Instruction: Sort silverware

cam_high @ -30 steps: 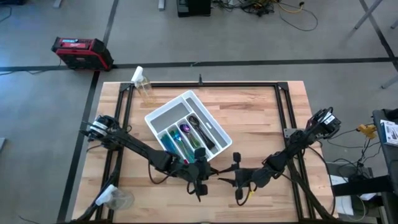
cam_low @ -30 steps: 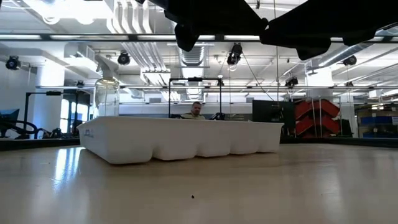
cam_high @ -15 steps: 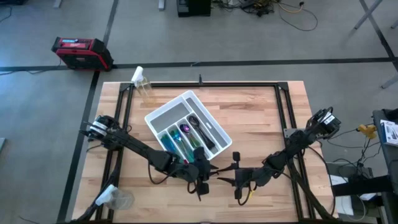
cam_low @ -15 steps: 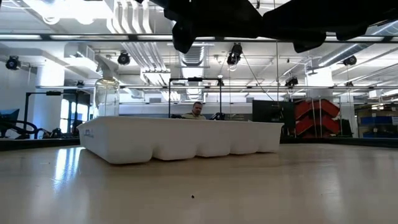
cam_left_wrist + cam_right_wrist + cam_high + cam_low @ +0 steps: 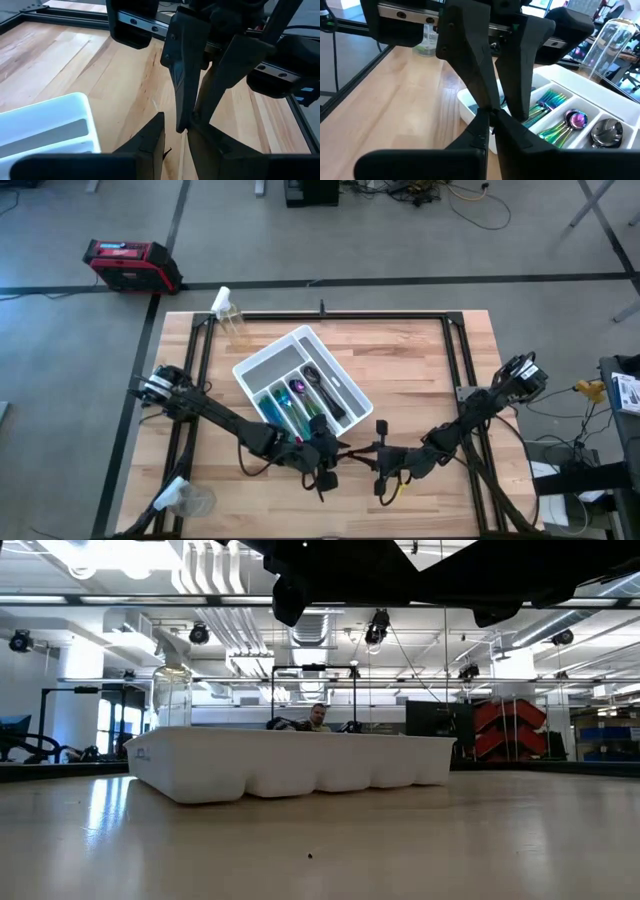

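Note:
The white tray (image 5: 262, 352) sits aslant at the table's middle and holds the silverware (image 5: 295, 402): teal forks and spoons (image 5: 555, 115) and a dark spoon (image 5: 313, 376). Both grippers hover above the wood just near of the tray, pointing at each other tip to tip. My left gripper (image 5: 175, 125) has its fingers a narrow gap apart. My right gripper (image 5: 492, 117) is shut, its tips (image 5: 184, 125) reaching into that gap. I make out no silverware between the fingers. My right gripper's shut fingertips (image 5: 184, 125) lie level between my left gripper's fingertips; whether the two grippers touch, I cannot tell. No piece of silverware shows at that spot.
A clear bottle (image 5: 232, 320) stands at the far left corner and a clear cup (image 5: 190, 502) lies at the near left corner. A black frame (image 5: 322, 315) rims the table. Bare wood lies to the right. A person (image 5: 316, 717) shows behind the tray.
My right gripper has moved a little toward the far edge and toward my left gripper, so the two sets of fingertips now meet. In the low view my right arm has risen slightly.

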You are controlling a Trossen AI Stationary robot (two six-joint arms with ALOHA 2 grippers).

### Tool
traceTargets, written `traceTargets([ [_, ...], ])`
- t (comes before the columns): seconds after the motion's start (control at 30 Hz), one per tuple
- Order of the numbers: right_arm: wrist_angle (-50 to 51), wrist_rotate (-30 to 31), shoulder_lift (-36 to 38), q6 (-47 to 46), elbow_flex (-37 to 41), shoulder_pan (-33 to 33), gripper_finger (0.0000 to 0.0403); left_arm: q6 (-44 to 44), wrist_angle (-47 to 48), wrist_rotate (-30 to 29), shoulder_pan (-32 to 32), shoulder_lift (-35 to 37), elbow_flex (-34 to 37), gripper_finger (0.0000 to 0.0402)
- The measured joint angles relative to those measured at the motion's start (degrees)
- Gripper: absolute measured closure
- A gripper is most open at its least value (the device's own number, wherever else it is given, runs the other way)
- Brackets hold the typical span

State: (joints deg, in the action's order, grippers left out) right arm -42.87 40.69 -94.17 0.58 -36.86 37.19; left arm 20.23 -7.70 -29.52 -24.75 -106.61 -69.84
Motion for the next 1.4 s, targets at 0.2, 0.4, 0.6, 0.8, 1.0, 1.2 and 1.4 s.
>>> traceTargets([
  [0.2, 1.8, -0.1, 0.0, -2.0, 0.0, 0.0, 0.0401, 0.2, 0.0, -0.3, 0.0, 0.3, 0.0, 0.0335],
  [0.4, 5.9, -0.6, 0.0, -5.3, 0.0, 0.1, 0.0402, -0.5, -1.0, -2.1, 0.0, 1.9, 0.0, 0.0332],
  [0.6, 8.3, -0.6, 0.0, -7.4, 0.0, 0.1, 0.0403, -1.4, -0.9, -2.3, -0.1, 2.4, 0.0, 0.0331],
  [0.8, 9.6, -0.6, 0.2, -6.2, 0.0, 0.5, 0.0403, -2.0, -0.8, -2.3, -0.6, 2.5, 0.0, 0.0336],
  [1.0, 26.0, 1.1, 7.4, -7.2, 0.0, 1.6, 0.0403, -8.1, -1.0, -0.1, -3.9, 3.3, 0.0, 0.0336],
  [1.2, 53.8, 0.7, 14.2, -26.6, 0.0, -0.1, 0.0403, -13.8, -3.3, 8.1, -8.0, 2.9, 0.0, 0.0337],
  [1.4, 70.0, -8.2, 14.8, -39.6, 0.4, 0.7, 0.0403, -14.1, -7.3, 11.0, -10.5, 1.7, 0.0, 0.0337],
])
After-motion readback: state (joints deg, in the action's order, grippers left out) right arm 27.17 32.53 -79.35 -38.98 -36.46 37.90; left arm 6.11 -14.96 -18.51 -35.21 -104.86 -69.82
